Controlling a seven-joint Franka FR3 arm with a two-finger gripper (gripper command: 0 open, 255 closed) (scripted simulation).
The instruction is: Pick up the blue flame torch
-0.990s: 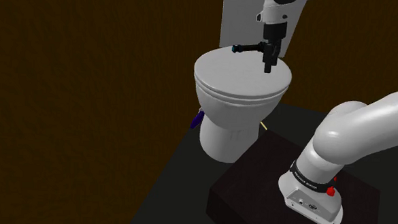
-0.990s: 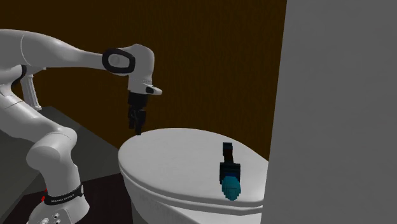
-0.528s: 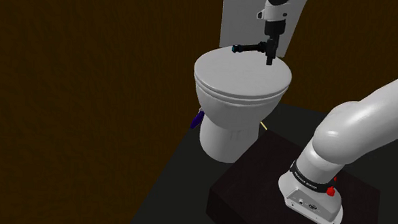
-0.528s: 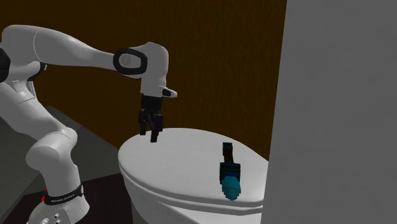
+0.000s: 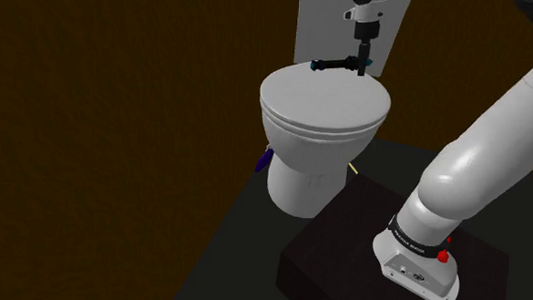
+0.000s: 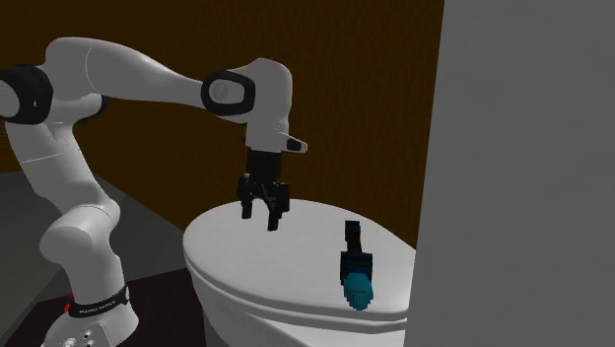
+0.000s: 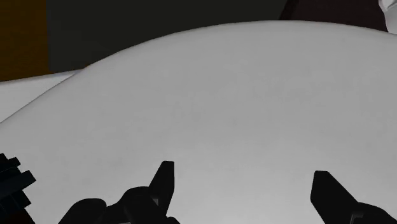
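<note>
Gripper (image 6: 261,218) shifted nearer one blue-tipped torch (image 6: 355,268) lying on one toilet lid (image 6: 266,271); fingers (image 7: 162,184) apart, holding nothing.

Torch (image 6: 356,264): black blocky body, teal-blue head. Lies flat on the closed white toilet lid (image 6: 266,258). Second exterior view: lower centre-right of frame, blue head toward the bottom edge, just beside the grey panel (image 6: 512,148). Shoulder view: upper centre-right, at the lid's rear edge, blue tip pointing frame-right.
</note>
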